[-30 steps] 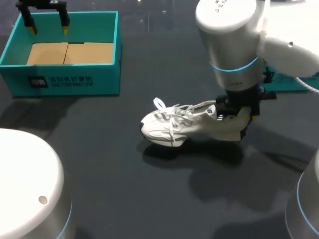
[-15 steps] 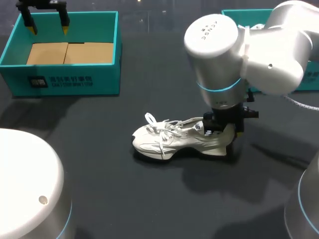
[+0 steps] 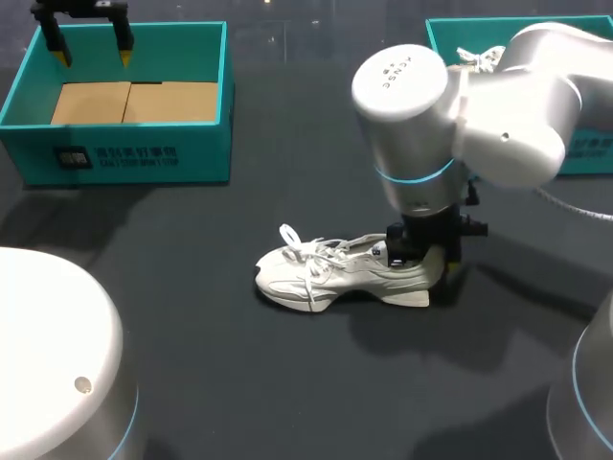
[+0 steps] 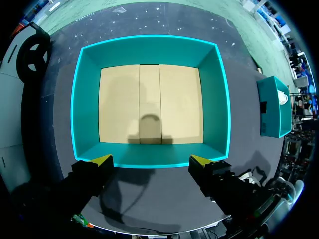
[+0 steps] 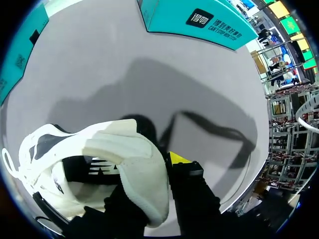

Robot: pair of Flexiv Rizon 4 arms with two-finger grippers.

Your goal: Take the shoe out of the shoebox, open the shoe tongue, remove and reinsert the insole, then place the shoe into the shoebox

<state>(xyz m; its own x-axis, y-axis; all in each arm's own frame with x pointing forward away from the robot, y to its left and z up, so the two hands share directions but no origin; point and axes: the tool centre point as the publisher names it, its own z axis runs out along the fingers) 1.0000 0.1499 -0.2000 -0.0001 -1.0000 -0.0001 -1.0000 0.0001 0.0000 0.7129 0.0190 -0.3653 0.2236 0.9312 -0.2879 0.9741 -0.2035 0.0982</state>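
The right gripper (image 3: pixel 426 259) pinches the heel of the white shoe (image 3: pixel 335 273). In the right wrist view one yellow-tipped finger (image 5: pixel 177 158) presses the outside of the heel collar. The other finger reaches down inside the opening, so the narrow-set right gripper (image 5: pixel 149 172) holds the shoe (image 5: pixel 99 164) by its back rim. The shoe stands sole down on the dark table (image 3: pixel 239 383) directly under the gripper. Its toe and loose laces point away from the gripper toward the left arm's side. The whole sole rests on the table. A teal right box (image 3: pixel 586 151) stands well behind this gripper, and its printed wall (image 5: pixel 199 20) shows ahead of the fingers in the wrist view. The left gripper (image 3: pixel 91 43) hangs far from the shoe, over the front part of the teal left box (image 3: pixel 227 96). Its fingers are spread wide, with nothing between them. In the left wrist view the left gripper (image 4: pixel 150 160) looks straight down into the left box (image 4: pixel 149 40), ahead of the yellow tips. Only the box's cardboard floor (image 4: pixel 149 104) shows inside.
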